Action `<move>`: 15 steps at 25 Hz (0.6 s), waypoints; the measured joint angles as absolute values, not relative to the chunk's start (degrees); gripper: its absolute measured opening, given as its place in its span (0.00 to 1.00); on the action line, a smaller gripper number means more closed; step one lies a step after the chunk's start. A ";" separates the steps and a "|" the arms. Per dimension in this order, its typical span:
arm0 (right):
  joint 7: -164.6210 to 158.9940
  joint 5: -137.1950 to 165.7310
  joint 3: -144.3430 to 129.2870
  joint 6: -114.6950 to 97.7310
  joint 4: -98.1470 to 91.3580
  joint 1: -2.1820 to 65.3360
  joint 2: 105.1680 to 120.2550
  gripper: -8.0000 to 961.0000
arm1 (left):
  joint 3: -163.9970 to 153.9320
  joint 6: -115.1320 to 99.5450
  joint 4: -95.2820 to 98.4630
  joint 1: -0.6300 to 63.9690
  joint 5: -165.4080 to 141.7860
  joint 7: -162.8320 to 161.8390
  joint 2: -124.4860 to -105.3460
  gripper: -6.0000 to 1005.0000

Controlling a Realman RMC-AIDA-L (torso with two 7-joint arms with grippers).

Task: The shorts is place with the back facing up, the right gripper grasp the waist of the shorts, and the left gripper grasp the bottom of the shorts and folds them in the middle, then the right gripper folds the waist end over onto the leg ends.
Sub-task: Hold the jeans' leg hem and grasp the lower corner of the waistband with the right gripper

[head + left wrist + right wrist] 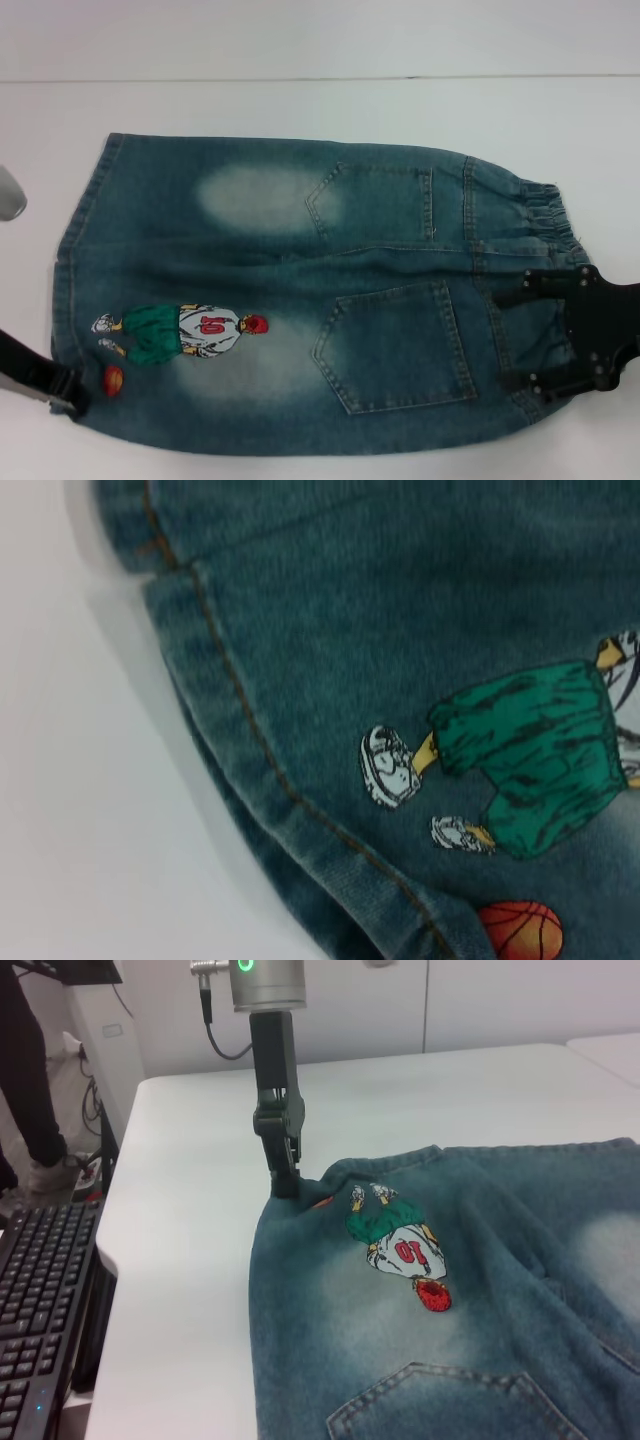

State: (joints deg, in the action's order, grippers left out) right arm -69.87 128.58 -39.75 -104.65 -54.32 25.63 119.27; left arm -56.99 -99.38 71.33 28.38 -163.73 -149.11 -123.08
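A: The shorts (300,290) lie flat on the white desk (320,105), back side up, both patch pockets showing. The elastic waist (545,215) points to the robot's right, and the bottom of the shorts (72,255) to its left, next to the cartoon print (180,332) and the orange ball (113,378).

B: And the arms?

A: The right gripper (565,335) sits over the waist, near the edge closest to the robot. Its fingers are spread along the band, and the denim shows through the frame. They have not pinched any cloth. The left gripper (285,1175) stands upright at the hem corner beside the ball, with its tip touching the edge of the denim. Its fingers look close together, but it cannot be told whether they grip the hem or only press on it.

B: What could go wrong from here?

A: Probably an uneven hold. If one gripper has only the top layer, lifting would peel that layer away and the fold would bunch up. The left gripper is right at the corner, so the hem could slip out once the cloth takes tension. Both grippers also work on the near edge, so if one rises sooner, the crease down the middle would likely run crooked.

B: Anything else around?

A: A keyboard (40,1310) sits off the end of the desk, well away from the shorts.
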 joint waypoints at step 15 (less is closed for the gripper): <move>-77.13 124.33 -33.07 -105.44 -55.27 25.15 118.67 0.93 | -52.39 -97.08 75.12 29.59 -157.68 -146.38 -123.75 0.10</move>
